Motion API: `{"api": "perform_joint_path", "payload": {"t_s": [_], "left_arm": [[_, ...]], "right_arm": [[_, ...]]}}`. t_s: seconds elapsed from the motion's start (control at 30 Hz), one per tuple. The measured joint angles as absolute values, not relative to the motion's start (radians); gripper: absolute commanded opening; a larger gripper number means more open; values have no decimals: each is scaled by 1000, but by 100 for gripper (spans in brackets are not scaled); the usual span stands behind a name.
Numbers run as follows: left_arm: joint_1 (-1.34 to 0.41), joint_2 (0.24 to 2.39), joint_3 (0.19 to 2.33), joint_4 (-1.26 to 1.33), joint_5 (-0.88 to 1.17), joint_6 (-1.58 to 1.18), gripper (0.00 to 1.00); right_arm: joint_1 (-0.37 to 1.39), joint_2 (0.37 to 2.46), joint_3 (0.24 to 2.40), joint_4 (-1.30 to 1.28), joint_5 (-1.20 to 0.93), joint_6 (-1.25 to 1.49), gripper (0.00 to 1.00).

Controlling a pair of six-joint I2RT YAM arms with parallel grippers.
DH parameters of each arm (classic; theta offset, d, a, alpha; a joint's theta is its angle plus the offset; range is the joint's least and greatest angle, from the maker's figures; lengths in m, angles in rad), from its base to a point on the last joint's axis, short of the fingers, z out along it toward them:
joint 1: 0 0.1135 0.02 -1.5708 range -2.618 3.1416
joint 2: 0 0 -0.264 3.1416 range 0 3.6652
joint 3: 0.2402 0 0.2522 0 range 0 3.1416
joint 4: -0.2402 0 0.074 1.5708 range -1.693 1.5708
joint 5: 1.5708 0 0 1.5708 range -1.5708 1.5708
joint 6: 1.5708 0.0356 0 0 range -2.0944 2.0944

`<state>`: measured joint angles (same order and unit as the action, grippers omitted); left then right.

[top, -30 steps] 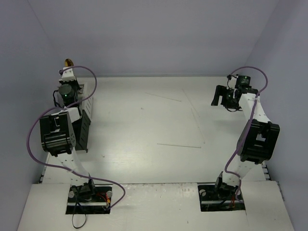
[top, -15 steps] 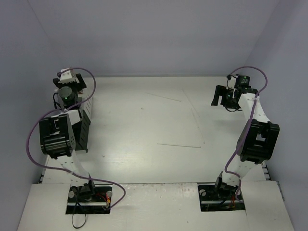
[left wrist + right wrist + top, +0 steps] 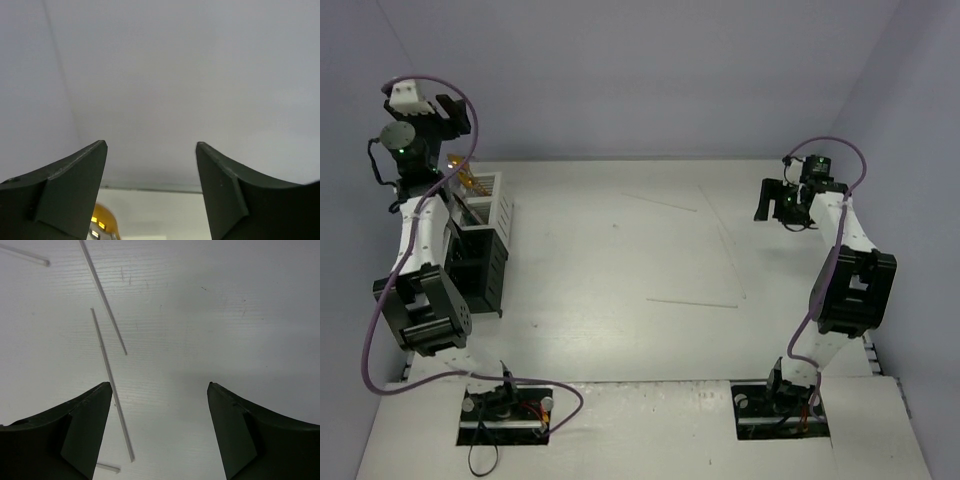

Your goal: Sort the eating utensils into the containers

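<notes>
**Top view:** left gripper (image 3: 445, 108) high above the containers (image 3: 480, 262), fingers apart, empty. A gold utensil (image 3: 460, 172) stands in the white bin (image 3: 492, 198). Right gripper (image 3: 778, 205) at the far right, fingers apart, empty. Thin sticks (image 3: 692, 302) lie mid-table.

**Left wrist:** wall, and one gold tip below.

**Right wrist:** the only view showing one stick (image 3: 112, 390) just inside the left finger. Best to centre over that stick, come down flat, and close across it.
</notes>
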<state>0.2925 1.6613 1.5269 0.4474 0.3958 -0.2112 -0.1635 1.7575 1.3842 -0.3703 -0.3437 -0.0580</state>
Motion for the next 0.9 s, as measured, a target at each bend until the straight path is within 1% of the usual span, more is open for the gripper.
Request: {"api": "perform_joint_path", "payload": {"t_s": [0.13,0.2,0.33,0.43,0.5,0.57,0.67,0.83,0.9], "left_arm": [[244,1684,1854,6,529,-76,62],[150,1674,1914,-196,561,66,61],[-150,1651,1840,-527,567,322,58],[-357,1692,1749,-706,591,426,57],[-427,1727,1710,-786,636,446,57],[-443,1752,1689,-839,682,447,57],[-397,1763,1674,-868,763,417,57],[-314,1750,1650,-848,847,327,58],[-304,1739,1635,-846,858,295,58]], "right_arm": [[-117,1758,1384,-372,-295,-110,71],[-94,1758,1383,-378,-279,-136,70],[-72,1757,1372,-387,-267,-188,69],[-73,1744,1340,-409,-284,-262,63],[-73,1719,1309,-437,-303,-330,59],[-67,1681,1270,-461,-317,-408,55],[-6,1597,1200,-523,-319,-567,48],[237,1510,1123,-623,-303,-764,39],[334,1514,1102,-648,-300,-808,38]]}}
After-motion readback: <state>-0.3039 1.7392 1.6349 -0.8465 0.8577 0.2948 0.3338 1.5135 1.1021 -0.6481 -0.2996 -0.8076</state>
